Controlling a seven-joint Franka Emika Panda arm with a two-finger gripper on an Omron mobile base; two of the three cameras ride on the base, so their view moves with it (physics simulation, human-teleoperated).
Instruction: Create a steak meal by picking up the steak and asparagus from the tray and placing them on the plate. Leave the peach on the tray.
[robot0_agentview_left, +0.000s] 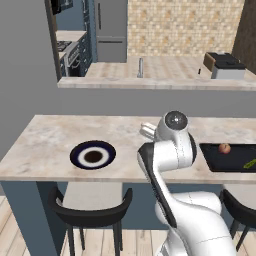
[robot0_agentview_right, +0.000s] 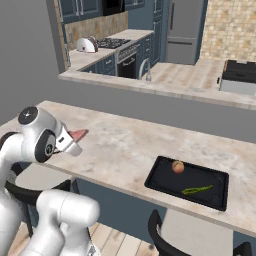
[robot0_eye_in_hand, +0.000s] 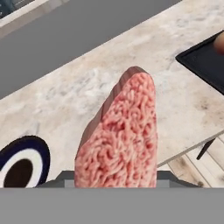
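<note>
The steak (robot0_eye_in_hand: 120, 135), a pinkish-red slab, stands on end between my jaws and takes up the middle of the hand view. My gripper (robot0_agentview_right: 74, 138) is shut on the steak (robot0_agentview_right: 79, 134) above the counter, between plate and tray. The round navy plate (robot0_agentview_left: 76, 156) lies to the left on the counter, its rim (robot0_eye_in_hand: 40, 152) at the hand view's lower left. On the black tray (robot0_agentview_left: 225, 161) at the right sit the round peach (robot0_agentview_left: 224, 148) and the green asparagus (robot0_agentview_left: 249, 163). From the right base view, the tray (robot0_agentview_right: 165, 176) carries the peach (robot0_agentview_right: 177, 167) and the asparagus (robot0_agentview_right: 196, 190).
Black stools (robot0_agentview_left: 90, 212) stand under the counter's front edge. Behind the marble counter (robot0_agentview_left: 55, 135) rises a grey half wall with a higher ledge holding a faucet (robot0_agentview_left: 140, 67) and a toaster (robot0_agentview_left: 225, 65). A stretch of bare counter separates plate and tray.
</note>
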